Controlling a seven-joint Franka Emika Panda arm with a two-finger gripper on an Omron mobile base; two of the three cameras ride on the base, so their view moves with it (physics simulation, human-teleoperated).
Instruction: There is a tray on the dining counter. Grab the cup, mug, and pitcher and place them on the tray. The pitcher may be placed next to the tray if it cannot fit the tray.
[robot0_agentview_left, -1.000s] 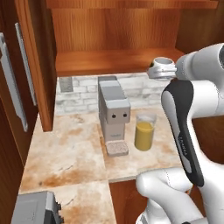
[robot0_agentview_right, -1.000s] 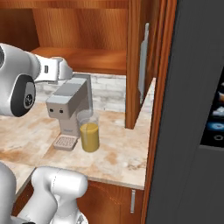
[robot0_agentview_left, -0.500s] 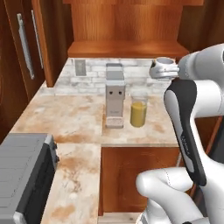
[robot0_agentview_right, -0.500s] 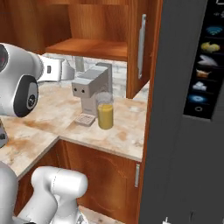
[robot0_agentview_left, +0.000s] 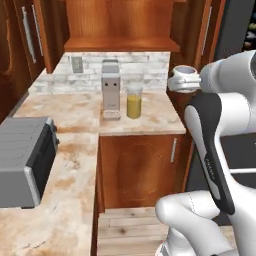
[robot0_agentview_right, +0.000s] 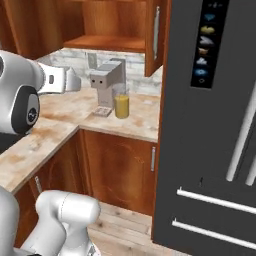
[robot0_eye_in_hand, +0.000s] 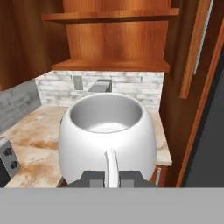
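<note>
Whole view swings since earlier frames, base moves, not objects; pitcher (robot0_agentview_left: 133, 104) sits further off now. Fingers (robot0_eye_in_hand: 110, 178) nearly closed, pinching handle of mug (robot0_eye_in_hand: 107, 135), mug up in air in front of them, off desk (robot0_agentview_left: 150, 117). Pitcher stands on desk just beside coffee machine (robot0_agentview_left: 111, 89). Toaster (robot0_agentview_left: 25, 159) near left.

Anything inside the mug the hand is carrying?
The hand view looks down into the mug: bare grey walls and floor, nothing inside. The hand grips its handle. What is under the mug is hidden.
</note>
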